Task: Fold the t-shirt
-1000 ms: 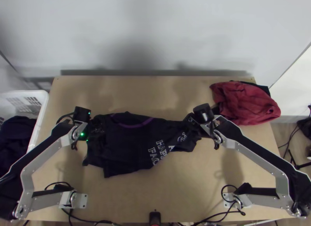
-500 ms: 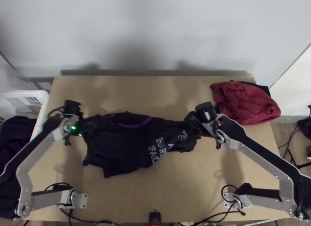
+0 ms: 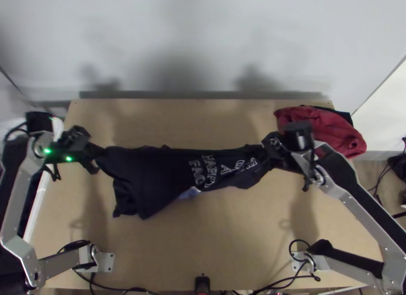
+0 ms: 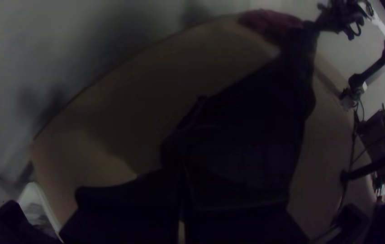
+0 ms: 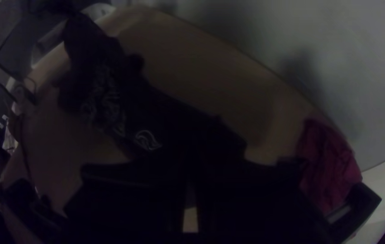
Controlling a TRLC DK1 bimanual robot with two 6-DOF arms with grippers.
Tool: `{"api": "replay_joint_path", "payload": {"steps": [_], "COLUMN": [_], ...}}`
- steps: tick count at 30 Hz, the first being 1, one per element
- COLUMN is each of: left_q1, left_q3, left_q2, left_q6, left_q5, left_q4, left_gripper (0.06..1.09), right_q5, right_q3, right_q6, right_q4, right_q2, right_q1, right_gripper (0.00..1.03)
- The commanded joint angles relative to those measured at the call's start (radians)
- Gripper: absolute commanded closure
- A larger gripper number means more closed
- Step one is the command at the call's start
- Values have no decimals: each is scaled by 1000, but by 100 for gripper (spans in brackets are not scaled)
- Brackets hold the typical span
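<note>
The dark t-shirt (image 3: 147,175) is stretching in a long band across the light wooden table (image 3: 203,239), its far edge running almost straight between the two arms. The left gripper (image 3: 98,154) is clamping on one end, while the right gripper (image 3: 267,152) is pinching the other, so both are gripping cloth. Pale lettering (image 3: 203,170) is showing along the shirt's middle and towards the right gripper, and a light-blue patch (image 3: 190,193) is peeking out at the near edge. Nearer the left gripper, the cloth is drooping in a wide, loose flap towards the arms' bases; how much of it is touching the wood, I cannot tell. Beyond the right gripper, a red cloth (image 3: 327,127) is lying bunched at the table's far right corner, partly covering a dark cloth (image 3: 341,113). A white basket (image 4: 43,203) is standing by the table's left edge
</note>
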Motion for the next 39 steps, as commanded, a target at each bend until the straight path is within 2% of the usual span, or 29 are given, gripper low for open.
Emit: {"api": "replay_joint_path", "payload": {"steps": [1, 7, 11, 15, 21, 24, 27, 28, 31, 34, 39], "left_q1": [90, 48, 13, 4, -28, -71, -153, -171, -274, -392, -386], "left_q3": [189, 304, 373, 459, 563, 566, 489, 457, 330, 205, 178], "left_q2": [7, 15, 1, -2, -7, -39, -99, -117, -185, -263, -307], "left_q6": [-185, -316, -356, -376, -412, -416, -374, -357, -343, -356, -363], "left_q5": [115, 137, 155, 155, 155, 157, 155, 155, 143, 60, 19], "left_q4": [-14, 29, 24, 18, -28, -92, -154, -178, -224, -218, -207], "left_gripper": [105, 105, 105, 105, 105, 105, 105, 105, 105, 105, 105], "right_q5": [-66, -133, -161, -167, -165, -167, -165, -165, -165, -167, -165], "right_q3": [95, 84, -93, -111, -111, -149, -195, -206, -235, -237, -194], "right_q6": [-8, -24, -20, -22, 7, 59, 72, 82, 85, 107, 145], "right_q4": [-98, -249, -259, -278, -264, -264, -270, -270, -247, -209, -81], "right_q2": [-68, -112, -190, -224, -223, -223, -230, -229, -215, -161, 3], "right_q1": [-12, 88, 175, 183, 151, 140, 138, 137, 134, 160, 240], "right_gripper": [100, 100, 100, 100, 83, 58, 35, 30, 30, 29, 25]}}
